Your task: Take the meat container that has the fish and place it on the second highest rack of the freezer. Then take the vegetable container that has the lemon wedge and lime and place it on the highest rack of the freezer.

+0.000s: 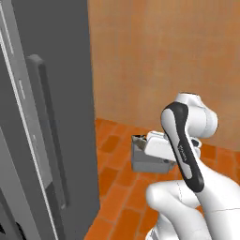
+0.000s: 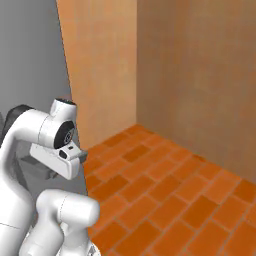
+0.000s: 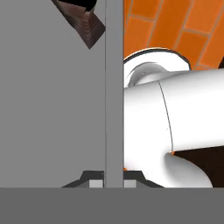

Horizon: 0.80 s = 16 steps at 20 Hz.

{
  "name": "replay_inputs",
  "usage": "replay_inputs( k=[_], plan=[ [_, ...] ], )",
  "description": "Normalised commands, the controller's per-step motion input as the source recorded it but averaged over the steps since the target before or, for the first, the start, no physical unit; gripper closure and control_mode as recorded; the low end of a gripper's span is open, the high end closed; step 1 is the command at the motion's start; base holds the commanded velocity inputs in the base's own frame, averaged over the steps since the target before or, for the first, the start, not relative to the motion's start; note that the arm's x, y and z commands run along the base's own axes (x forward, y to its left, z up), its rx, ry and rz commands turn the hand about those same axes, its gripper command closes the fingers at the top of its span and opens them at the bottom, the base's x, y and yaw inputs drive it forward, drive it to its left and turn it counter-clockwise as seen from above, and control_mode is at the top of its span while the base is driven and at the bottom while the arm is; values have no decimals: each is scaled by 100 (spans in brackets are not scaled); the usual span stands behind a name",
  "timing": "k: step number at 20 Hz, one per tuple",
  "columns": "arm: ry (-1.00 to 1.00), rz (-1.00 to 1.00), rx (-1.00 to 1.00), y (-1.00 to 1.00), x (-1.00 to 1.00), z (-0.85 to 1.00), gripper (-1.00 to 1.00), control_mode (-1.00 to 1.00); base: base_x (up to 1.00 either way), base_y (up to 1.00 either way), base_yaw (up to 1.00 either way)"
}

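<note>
A grey open-topped container (image 1: 151,162) hangs above the floor in front of my arm, and my gripper (image 1: 139,143) is shut on its upper edge. In the hand view my gripper (image 3: 113,180) pinches a thin upright wall of the container (image 3: 52,109), with a dark fingertip (image 3: 89,179) on either side. A brown-red piece (image 3: 89,27) shows at the top of that view; what it is cannot be told. From the right base view the container (image 2: 31,169) is mostly hidden behind my hand. A tall grey freezer (image 1: 51,93) stands to the left, its racks out of view.
A long dark handle (image 1: 47,131) runs down the freezer front. The floor (image 2: 165,190) is orange brick, open to the right. Tan walls (image 2: 200,75) close the corner behind.
</note>
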Motion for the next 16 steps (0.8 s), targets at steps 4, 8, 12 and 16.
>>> replay_inputs(
  k=[4,8,12,16],
  plan=[
    [0,0,0,0,0,0,100,100,6,-14,91],
    [0,0,0,0,0,0,100,100,2,-12,95],
    [0,0,0,0,0,0,100,100,27,-32,82],
    [0,0,0,0,0,0,100,100,49,-49,68]
  ],
)
